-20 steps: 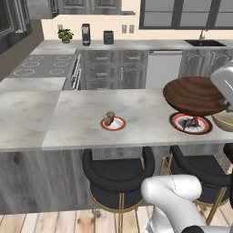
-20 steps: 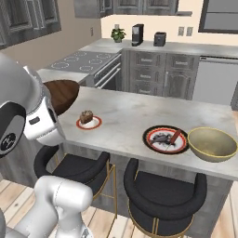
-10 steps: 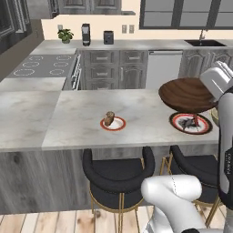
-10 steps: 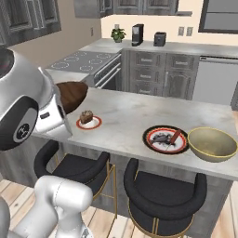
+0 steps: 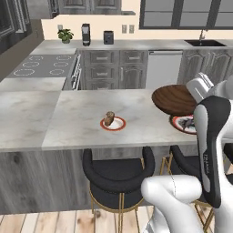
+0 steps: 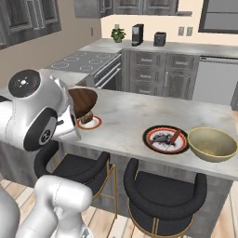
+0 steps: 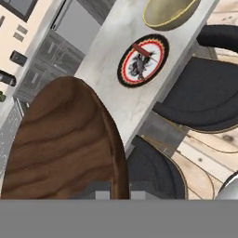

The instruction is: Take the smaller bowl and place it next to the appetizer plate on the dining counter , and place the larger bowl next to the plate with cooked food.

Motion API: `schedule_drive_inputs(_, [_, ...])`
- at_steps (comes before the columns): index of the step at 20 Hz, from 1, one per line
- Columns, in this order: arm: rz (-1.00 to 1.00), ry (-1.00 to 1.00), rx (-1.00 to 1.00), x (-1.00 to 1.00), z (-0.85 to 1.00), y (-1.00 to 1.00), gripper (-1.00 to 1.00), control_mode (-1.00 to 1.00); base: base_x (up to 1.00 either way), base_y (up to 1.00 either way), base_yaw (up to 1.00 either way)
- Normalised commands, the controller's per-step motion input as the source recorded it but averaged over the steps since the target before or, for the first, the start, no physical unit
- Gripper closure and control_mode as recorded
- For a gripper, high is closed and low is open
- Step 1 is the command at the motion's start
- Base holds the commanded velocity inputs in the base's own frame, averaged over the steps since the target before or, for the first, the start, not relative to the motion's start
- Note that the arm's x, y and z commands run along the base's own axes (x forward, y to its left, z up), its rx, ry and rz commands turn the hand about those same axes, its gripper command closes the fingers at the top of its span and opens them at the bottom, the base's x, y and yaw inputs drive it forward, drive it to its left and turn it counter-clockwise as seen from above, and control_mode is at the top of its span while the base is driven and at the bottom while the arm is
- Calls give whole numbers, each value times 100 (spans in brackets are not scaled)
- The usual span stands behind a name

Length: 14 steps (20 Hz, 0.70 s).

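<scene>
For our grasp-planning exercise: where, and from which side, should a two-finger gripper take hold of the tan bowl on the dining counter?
Grip the larger bowl by its thin rim, coming from above with one finger inside the wall and one outside. It sits upright and open, too wide to span, and the stool side looks freest, since the plate with cooked food lies close alongside it.

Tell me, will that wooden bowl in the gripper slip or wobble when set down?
The smaller bowl looks rigid and shallow, so it probably won't tip. It seems held at its rim, so it may swing. On the smooth dining counter it could slide a little.
</scene>
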Motion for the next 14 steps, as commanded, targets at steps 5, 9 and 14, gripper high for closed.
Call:
schedule_drive_inputs(5, [6,0,15,35,-26,-4,100,-100,0,0,0])
schedule_drive_inputs(9, [5,0,4,46,-10,0,100,-100,0,0,0])
schedule_drive_inputs(14, [3,1,0,48,-10,0,100,-100,0,0,0])
